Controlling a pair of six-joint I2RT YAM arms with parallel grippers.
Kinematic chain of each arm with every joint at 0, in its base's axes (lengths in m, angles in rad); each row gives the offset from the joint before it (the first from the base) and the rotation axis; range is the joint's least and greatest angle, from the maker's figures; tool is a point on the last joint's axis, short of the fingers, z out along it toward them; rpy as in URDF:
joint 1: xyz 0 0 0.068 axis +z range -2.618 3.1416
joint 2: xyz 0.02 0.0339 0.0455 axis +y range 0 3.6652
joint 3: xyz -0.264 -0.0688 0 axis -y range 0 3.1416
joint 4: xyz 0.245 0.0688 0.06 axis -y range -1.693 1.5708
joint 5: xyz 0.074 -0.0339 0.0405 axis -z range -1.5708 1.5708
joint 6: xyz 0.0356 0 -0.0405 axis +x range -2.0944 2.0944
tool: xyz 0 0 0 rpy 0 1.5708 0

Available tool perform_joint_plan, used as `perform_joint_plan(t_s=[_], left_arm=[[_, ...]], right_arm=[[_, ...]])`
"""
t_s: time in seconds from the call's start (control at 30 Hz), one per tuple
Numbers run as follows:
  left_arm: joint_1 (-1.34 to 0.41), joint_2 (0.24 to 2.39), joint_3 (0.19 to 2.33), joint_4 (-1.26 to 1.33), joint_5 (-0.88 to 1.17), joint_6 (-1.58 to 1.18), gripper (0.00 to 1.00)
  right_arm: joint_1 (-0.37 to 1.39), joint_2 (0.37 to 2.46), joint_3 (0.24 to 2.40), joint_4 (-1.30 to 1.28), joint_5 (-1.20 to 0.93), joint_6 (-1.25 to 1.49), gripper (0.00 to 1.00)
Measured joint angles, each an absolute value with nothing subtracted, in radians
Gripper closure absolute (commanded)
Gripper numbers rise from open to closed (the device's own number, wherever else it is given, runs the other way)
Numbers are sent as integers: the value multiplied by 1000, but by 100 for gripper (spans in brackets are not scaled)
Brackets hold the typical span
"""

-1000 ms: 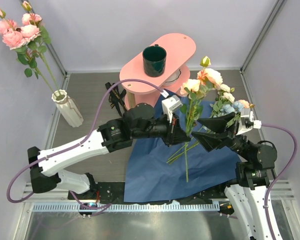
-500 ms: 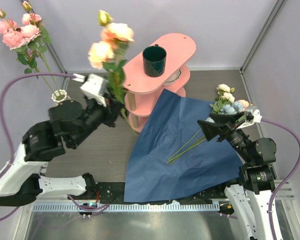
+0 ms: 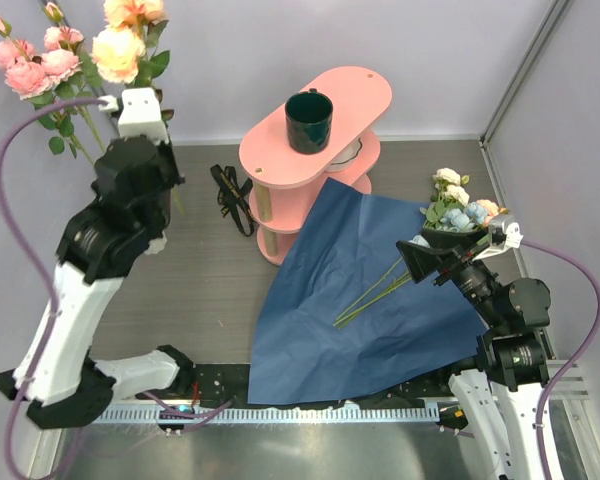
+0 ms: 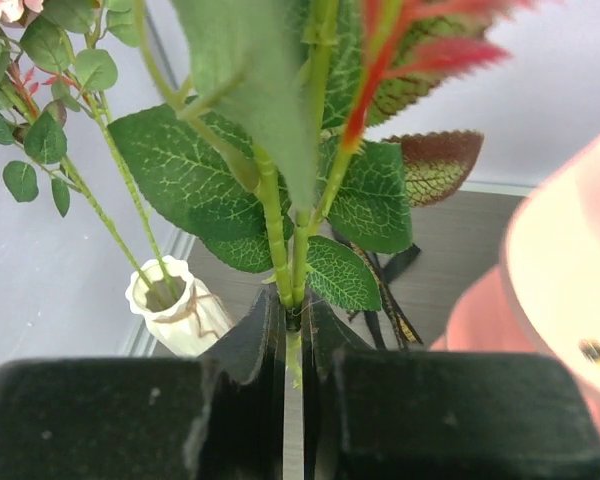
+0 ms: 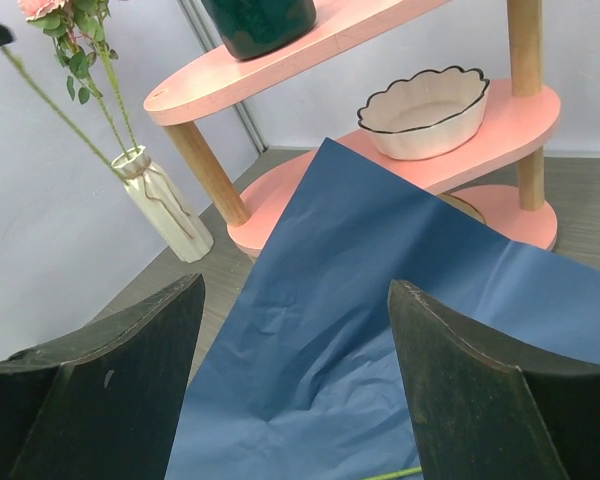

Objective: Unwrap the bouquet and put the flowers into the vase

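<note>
Right end effector jaws apart over blue wrapping paper on worktop, pale flowers lying at paper's right edge. Left end effector clamped on peach flowers stems, near vase.

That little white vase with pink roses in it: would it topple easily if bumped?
Probably tippy: the vase is tall and narrow, and the pink roses in it stand high on long, leaning stems, so likely top-heavy. Its ribbed surface looks hard and smooth, maybe ceramic, so possibly slippery and breakable.
</note>
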State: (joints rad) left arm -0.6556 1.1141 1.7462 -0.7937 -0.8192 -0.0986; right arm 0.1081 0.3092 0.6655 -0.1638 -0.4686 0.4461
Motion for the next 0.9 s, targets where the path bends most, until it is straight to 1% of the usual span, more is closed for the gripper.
perform_joint_plan(t_s=[0.2,0.33,0.4,0.6,0.9], left_arm=[[-384,1277,1752,-732,-707,-151,100],[-215,1330,1750,-692,-696,-233,100],[-165,1338,1750,-660,-722,-259,100],[-155,1337,1752,-508,-844,-214,100],[-155,1344,1727,-200,-1042,4,100]], right_arm=[[108,305,656,-167,-464,447,20],[108,305,656,-170,-464,446,20],[108,305,656,-170,-464,446,20],[108,305,656,-170,-464,447,20],[108,305,656,-170,-465,447,20]])
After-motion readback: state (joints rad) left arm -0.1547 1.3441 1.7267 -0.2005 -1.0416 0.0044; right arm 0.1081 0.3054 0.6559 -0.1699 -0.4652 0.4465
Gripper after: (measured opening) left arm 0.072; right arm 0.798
